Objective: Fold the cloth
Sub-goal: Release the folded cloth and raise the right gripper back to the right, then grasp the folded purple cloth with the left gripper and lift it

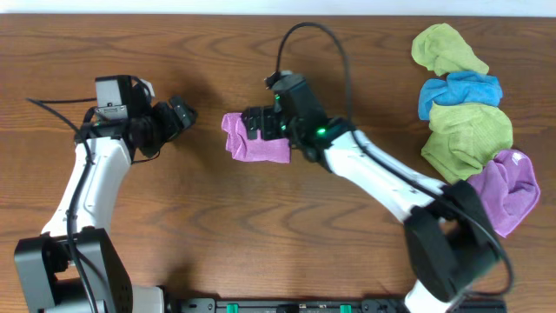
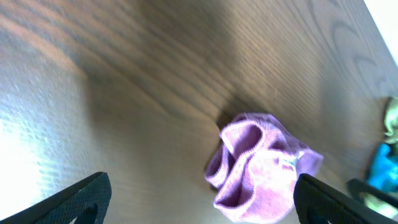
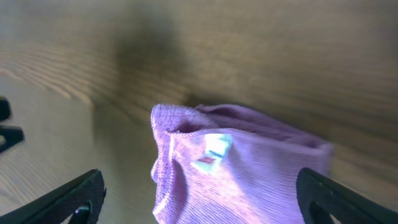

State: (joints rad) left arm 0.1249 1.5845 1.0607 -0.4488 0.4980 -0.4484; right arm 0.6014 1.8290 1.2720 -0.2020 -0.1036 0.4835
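Wood-grain table point(image 1: 261, 243). Left gripper point(image 1: 180, 115): jaws spread, empty, well left of the cloth point(image 1: 261, 149). Cloth bunched, long axis left-right. Right gripper point(image 1: 254, 123) directly over it, jaws spread, gripping nothing; nearer arm.

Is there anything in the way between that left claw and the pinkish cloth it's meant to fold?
Nothing visible. Only bare table lies between the open left gripper and the cloth. The right gripper hangs open just above the cloth itself.

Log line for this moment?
cloth: bunched on table | left gripper: open, clear of cloth | right gripper: open, over cloth
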